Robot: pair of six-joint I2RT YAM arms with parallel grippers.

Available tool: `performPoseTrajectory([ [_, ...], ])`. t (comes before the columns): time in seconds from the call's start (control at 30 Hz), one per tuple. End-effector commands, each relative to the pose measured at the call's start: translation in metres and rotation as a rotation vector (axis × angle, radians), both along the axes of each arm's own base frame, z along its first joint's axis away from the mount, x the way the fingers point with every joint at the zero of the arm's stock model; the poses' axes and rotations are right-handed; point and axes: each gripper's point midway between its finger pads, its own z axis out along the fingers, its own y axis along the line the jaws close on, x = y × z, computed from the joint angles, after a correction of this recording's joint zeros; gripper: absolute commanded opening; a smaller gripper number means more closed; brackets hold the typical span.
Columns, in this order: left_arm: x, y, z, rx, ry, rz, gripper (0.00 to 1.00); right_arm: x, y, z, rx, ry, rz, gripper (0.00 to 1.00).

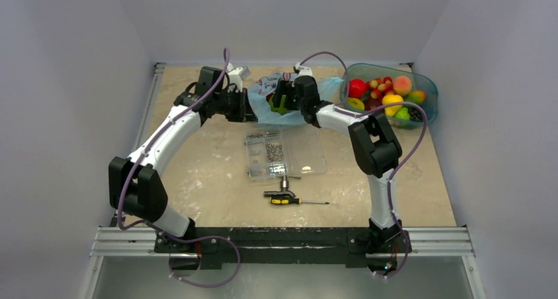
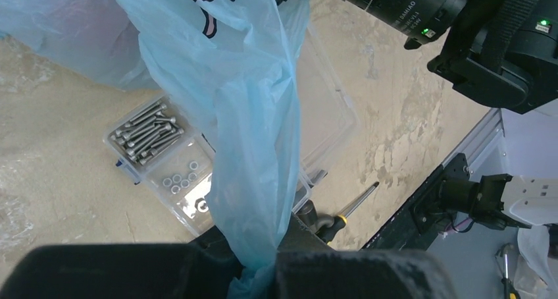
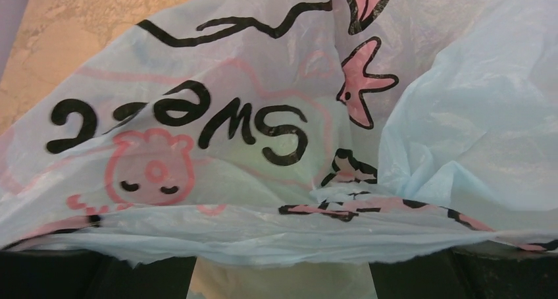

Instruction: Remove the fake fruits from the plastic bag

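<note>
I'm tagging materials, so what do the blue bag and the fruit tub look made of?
Bag: thin plastic film, light blue, translucent, creased and draping. Tub: probably rigid teal-tinted plastic, glossy; fruits show through its wall.

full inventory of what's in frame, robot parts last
plastic bag: one, light blue with black and pink print, far centre, between the grippers
fake fruits: several, red, yellow, green, peach, in the teal tub; a green one shows in the bag's mouth
teal tub: one, see-through teal, far right
compartment box: one, clear, table centre
screws: many, silver, in the box's left compartments
screwdriver: one, black and yellow handle, on the near side of the box
metal tool: one, silver, between box and screwdriver
table: one, beige marbled
left gripper: black, shut on a fold of the bag
right gripper: black, open, bag film draped across it
</note>
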Motion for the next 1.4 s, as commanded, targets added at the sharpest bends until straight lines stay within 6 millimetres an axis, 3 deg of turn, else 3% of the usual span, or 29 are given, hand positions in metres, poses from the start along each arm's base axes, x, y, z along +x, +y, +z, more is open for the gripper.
performPoseTrajectory([
  [0.0,-0.002,-0.009,0.011,-0.049,-0.001,-0.043,0.0,0.016,-0.008,0.005,-0.043,-0.014,-0.048,0.83],
  [0.2,-0.001,-0.015,-0.003,-0.064,0.05,-0.033,0.0,0.008,-0.03,0.047,-0.113,-0.084,-0.109,0.84],
  [0.33,-0.002,-0.022,-0.005,-0.092,0.084,-0.036,0.0,-0.006,-0.042,0.062,-0.152,-0.083,-0.111,0.84],
  [0.4,-0.001,-0.021,-0.005,-0.088,0.079,-0.03,0.0,-0.016,-0.037,0.068,-0.123,-0.09,-0.07,0.81],
  [0.57,0.0,-0.019,-0.007,-0.075,0.075,-0.021,0.0,-0.042,-0.009,0.07,-0.017,-0.066,0.053,0.6],
  [0.7,0.001,-0.017,-0.005,-0.062,0.054,-0.014,0.0,-0.043,0.006,0.059,0.025,-0.067,0.091,0.39],
  [0.8,0.002,-0.014,0.0,-0.05,0.016,-0.002,0.0,-0.03,0.014,0.049,0.025,-0.066,0.095,0.28],
  [0.87,0.003,-0.011,0.002,-0.04,-0.004,0.007,0.0,-0.016,0.016,0.041,0.025,-0.08,0.072,0.26],
  [0.97,0.005,-0.008,0.0,-0.031,-0.019,0.028,0.0,0.025,-0.004,0.036,-0.055,-0.119,-0.06,0.26],
  [1.13,0.008,0.002,-0.012,0.03,-0.018,0.071,0.0,0.086,-0.072,0.061,-0.211,-0.214,-0.349,0.26],
  [1.2,0.01,0.006,-0.014,0.049,-0.022,0.085,0.0,0.098,-0.089,0.076,-0.252,-0.249,-0.399,0.27],
  [1.37,0.012,0.009,-0.015,0.068,-0.02,0.096,0.0,0.112,-0.109,0.102,-0.289,-0.318,-0.439,0.3],
])
